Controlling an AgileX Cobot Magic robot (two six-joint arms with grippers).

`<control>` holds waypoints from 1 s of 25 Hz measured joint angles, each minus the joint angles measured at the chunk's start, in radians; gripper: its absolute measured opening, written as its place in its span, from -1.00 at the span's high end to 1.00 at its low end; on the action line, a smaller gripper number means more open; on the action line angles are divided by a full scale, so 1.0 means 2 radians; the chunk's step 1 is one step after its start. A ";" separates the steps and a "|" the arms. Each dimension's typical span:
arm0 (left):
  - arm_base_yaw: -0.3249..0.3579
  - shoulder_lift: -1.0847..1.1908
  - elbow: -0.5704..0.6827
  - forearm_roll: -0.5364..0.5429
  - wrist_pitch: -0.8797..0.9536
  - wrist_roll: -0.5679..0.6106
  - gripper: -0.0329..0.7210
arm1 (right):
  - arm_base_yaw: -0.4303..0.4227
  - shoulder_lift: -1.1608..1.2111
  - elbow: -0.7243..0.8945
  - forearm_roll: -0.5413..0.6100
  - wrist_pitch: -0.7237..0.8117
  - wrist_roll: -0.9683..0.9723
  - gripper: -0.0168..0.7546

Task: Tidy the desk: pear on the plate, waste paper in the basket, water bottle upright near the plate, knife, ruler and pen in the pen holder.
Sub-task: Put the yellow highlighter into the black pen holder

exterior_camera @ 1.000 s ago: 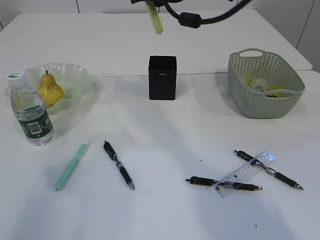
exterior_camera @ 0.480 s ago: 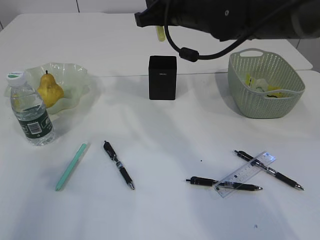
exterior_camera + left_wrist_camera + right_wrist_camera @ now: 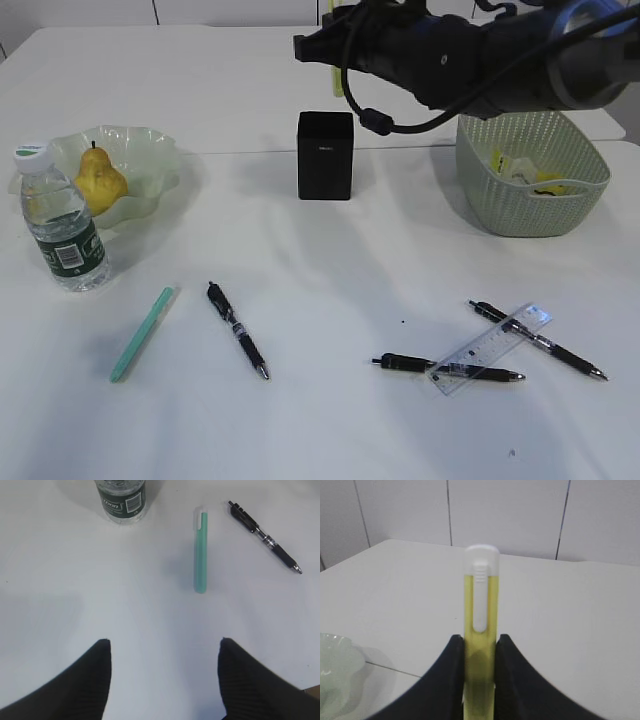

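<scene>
The step in hand is judged to be the delivery of a knife to the small black square-sided pen holder (image 3: 325,155). A slim yellow-green utility knife with a white slider cap (image 3: 480,630) is clamped between the fingers of the right gripper (image 3: 480,652), its white end pointing up. In the exterior view only a sliver of the yellow body (image 3: 337,78) shows beside the dark right arm (image 3: 470,55), which is stretched in from the right at a low angle, above and just behind the holder.

For the next move, the knife would have to be brought over the holder's open top, kept near upright and lowered inside before it is released (a tilted drop could catch the rim).

The left gripper (image 3: 162,680) is held open and empty above the large plain white tabletop (image 3: 330,280), with a mint-green capped pen-like stick (image 3: 200,550) and a black retractable pen (image 3: 265,537) lying ahead of it.

The fist-sized yellow pear (image 3: 98,180) sits in the translucent pale-green wavy-rimmed plate (image 3: 150,160), the small clear water bottle with the dark green label (image 3: 62,220) stands upright just beside it, and crumpled scraps (image 3: 520,170) lie in the grey-green perforated basket (image 3: 530,205). The short transparent ruler (image 3: 490,348) rests across two black pens (image 3: 450,368) near the front right.
</scene>
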 joint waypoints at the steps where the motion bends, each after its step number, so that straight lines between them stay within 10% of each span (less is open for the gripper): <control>1: 0.000 0.000 0.000 0.000 0.000 0.000 -0.33 | -0.003 0.003 0.000 0.007 -0.002 0.000 0.54; 25: 0.000 0.000 0.000 -0.020 -0.013 0.000 -0.33 | -0.008 0.109 -0.101 0.016 -0.031 0.000 0.54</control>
